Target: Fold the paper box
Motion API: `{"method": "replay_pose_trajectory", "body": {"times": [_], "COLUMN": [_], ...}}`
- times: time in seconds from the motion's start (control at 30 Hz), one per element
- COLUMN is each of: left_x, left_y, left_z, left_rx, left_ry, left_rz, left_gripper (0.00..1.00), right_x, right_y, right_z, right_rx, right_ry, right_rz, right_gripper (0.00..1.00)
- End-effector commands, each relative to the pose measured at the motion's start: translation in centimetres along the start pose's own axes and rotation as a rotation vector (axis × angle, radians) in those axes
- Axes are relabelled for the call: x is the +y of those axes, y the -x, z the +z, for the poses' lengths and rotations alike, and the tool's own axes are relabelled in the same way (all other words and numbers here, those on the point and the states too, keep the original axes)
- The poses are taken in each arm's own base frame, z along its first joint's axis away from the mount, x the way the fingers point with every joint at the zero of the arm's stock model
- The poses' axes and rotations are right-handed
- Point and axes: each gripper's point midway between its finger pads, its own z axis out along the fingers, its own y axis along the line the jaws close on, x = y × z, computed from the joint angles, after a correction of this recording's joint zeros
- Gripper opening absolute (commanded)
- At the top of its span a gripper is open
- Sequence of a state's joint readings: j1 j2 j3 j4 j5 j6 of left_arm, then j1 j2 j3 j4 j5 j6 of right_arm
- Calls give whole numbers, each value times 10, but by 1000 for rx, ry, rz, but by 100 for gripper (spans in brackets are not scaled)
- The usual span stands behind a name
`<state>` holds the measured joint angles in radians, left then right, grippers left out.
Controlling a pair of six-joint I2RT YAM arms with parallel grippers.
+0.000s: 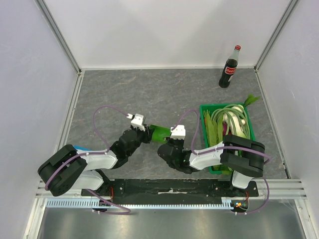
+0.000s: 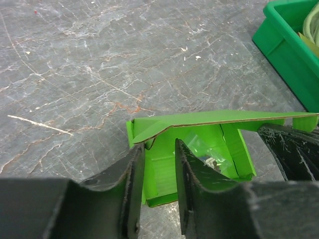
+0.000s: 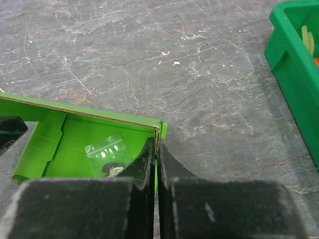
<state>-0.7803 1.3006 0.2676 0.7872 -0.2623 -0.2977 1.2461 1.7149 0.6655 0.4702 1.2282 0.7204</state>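
Note:
The lime-green paper box [image 1: 159, 132] lies on the grey table between my two grippers, its top flap raised. In the left wrist view the box [image 2: 164, 172] shows its open inside with a small clear plastic bag [image 2: 202, 149] in it. My left gripper [image 2: 159, 144] is open, its fingers straddling the box's left wall; it is at the box's left end in the top view [image 1: 148, 134]. My right gripper [image 3: 157, 142] is shut on the box's right corner wall [image 3: 79, 134]; in the top view it sits at the box's right end [image 1: 167, 139].
A dark-green plastic crate [image 1: 205, 112] of vegetables stands right of the grippers, close to the right arm; it also shows in the wrist views [image 2: 284, 45] [image 3: 289, 50]. A cola bottle [image 1: 229, 67] stands at the back right. A small blue piece [image 1: 79, 148] shows by the left arm.

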Motion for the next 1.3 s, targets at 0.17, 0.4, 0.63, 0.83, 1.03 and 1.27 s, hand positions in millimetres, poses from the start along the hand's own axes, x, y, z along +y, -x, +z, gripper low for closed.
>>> {"method": "replay_pose_trajectory", "body": {"times": [0.17, 0.4, 0.63, 0.83, 1.03, 1.27], "left_x": [3, 3, -1, 3, 4, -4], "left_y": [31, 28, 9, -10, -15, -10], "left_z": [11, 12, 2, -2, -6, -12], "left_rx": [-141, -192, -238, -246, -256, -263], "left_ry": [24, 49, 87, 115, 124, 70], "left_rz": [69, 64, 47, 33, 38, 5], "left_gripper": [28, 2, 2, 2, 2, 5], "right_x": [3, 7, 11, 7, 1, -1], "right_y": [-1, 0, -6, -16, -23, -18], "right_z": [2, 3, 5, 4, 3, 2], "right_rx": [-13, -12, -1, 13, 24, 12], "right_ry": [-9, -8, -12, -17, -20, -13], "right_rz": [19, 16, 18, 9, -23, -19], "right_gripper": [0, 0, 0, 0, 0, 0]}}
